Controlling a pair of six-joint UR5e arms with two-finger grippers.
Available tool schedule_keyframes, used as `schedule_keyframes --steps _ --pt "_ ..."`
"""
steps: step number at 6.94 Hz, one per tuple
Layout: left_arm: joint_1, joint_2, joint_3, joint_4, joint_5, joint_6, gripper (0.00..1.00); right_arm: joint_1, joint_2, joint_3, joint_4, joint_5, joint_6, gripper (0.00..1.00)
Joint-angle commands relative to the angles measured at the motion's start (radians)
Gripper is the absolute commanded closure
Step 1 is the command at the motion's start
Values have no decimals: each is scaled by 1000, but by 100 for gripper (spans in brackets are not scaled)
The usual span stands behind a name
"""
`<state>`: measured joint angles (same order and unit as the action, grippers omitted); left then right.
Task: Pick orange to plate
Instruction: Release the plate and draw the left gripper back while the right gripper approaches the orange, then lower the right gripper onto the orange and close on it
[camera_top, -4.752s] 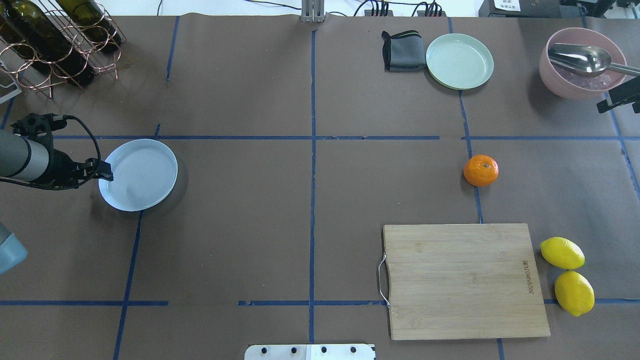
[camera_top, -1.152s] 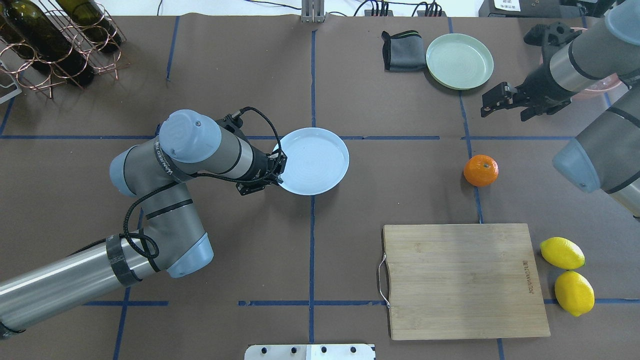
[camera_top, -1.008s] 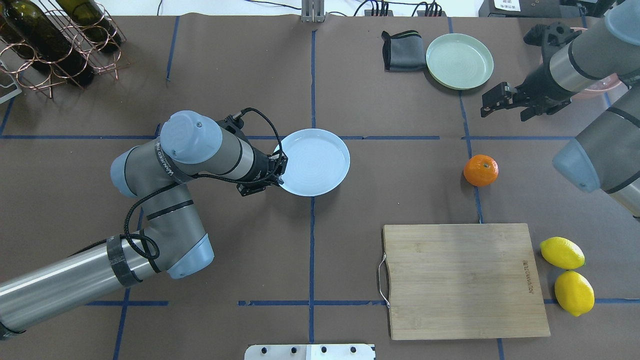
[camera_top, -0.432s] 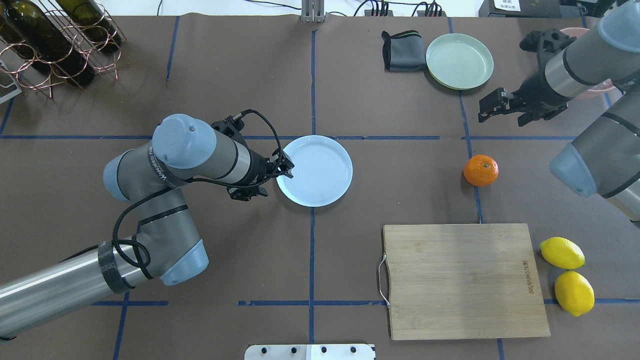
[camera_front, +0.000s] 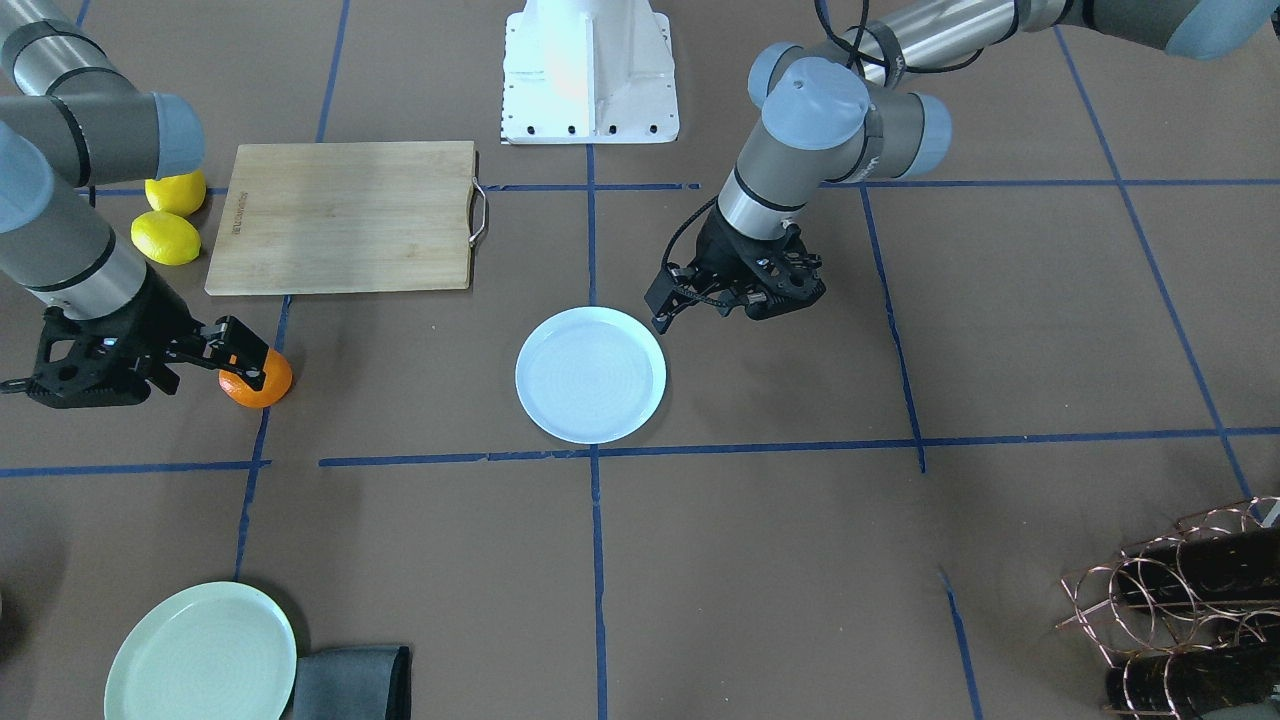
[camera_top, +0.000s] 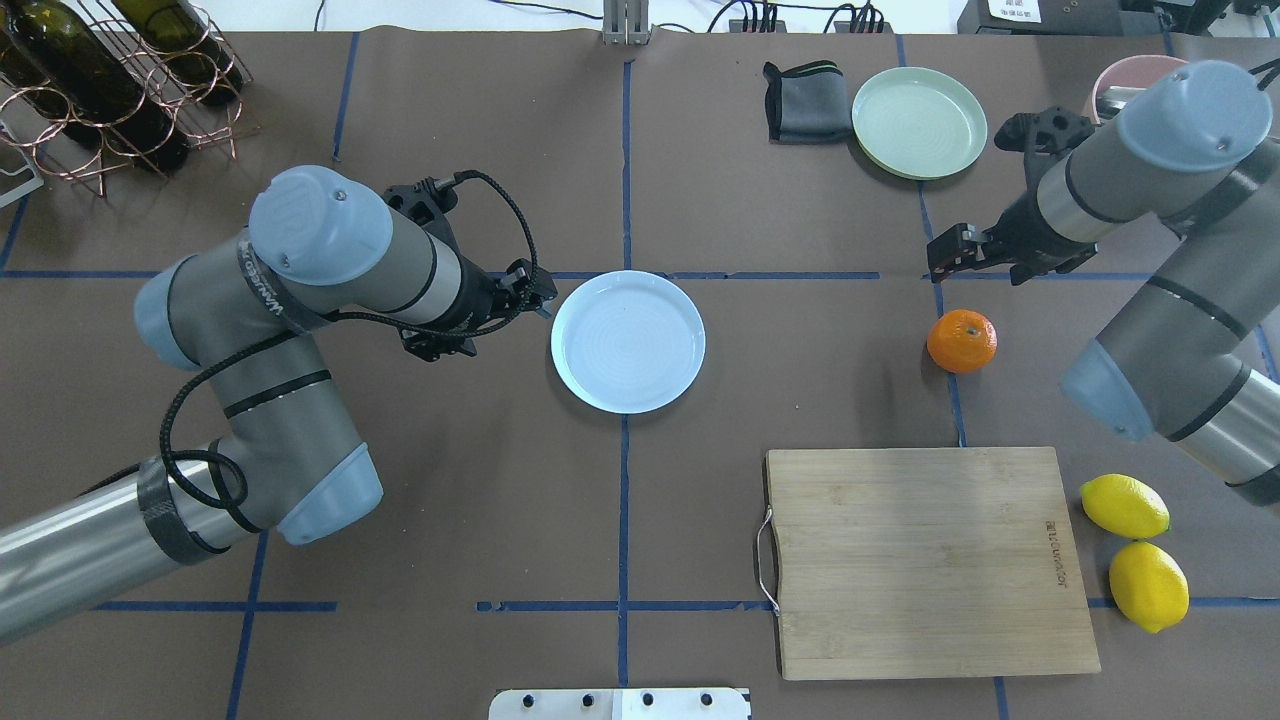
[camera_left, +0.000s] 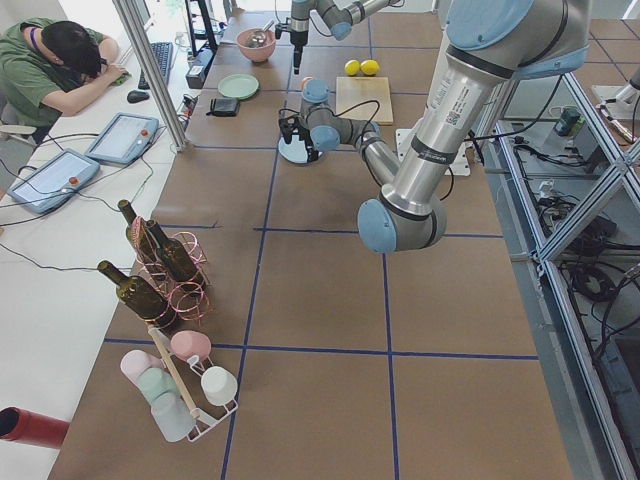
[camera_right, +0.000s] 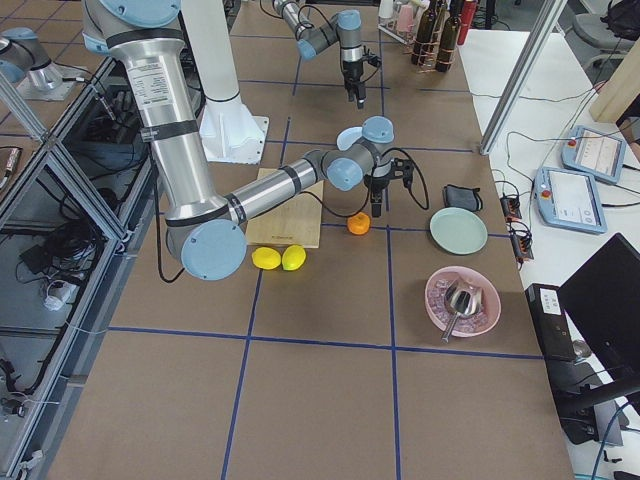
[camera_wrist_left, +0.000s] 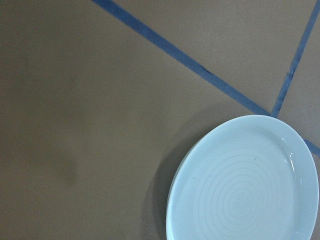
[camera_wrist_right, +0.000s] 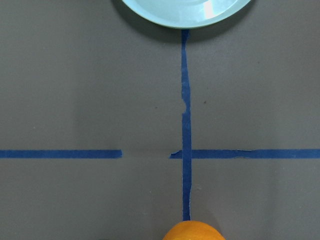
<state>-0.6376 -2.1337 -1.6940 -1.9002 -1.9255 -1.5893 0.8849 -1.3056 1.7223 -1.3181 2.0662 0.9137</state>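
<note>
The orange (camera_top: 961, 341) lies well right of the plate (camera_top: 628, 341).

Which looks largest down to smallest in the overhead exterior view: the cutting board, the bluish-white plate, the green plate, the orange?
1. cutting board, clearly largest.
2. bluish-white plate and green plate: close in apparent size; the green one lies farther from the camera, so I leave them unranked.
3. orange, smallest.

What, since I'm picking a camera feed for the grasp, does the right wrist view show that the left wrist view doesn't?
Only the right wrist view shows the orange, peeking in at its bottom edge, and the pale green plate, cut off at the top. Only the left wrist view shows the bluish-white plate, lying empty. Both show the brown table cover with blue tape lines.
</note>
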Motion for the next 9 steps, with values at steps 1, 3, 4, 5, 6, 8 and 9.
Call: schedule_keyframes --steps 1,3,4,5,6,8,9 --pt "-51 21 -21 35 -1 98 0 -66 -26 -4 -1 -63 -6 0" --pt "-57 29 -19 33 -3 120 0 -66 -47 -9 -1 -69 -13 0" --pt "-59 29 -19 33 -3 120 0 -67 -46 -26 0 -67 -13 0" --pt "-59 29 -19 33 -3 120 0 -76 -44 -38 0 -69 -12 0" --pt "-59 29 -21 33 -3 121 0 -89 -40 -52 0 -69 -12 0" --pt "-62 29 -19 33 -1 123 0 -99 -29 -56 0 -67 -9 0" --pt "-66 29 -19 33 -4 123 0 -99 -33 -56 0 -67 -10 0"
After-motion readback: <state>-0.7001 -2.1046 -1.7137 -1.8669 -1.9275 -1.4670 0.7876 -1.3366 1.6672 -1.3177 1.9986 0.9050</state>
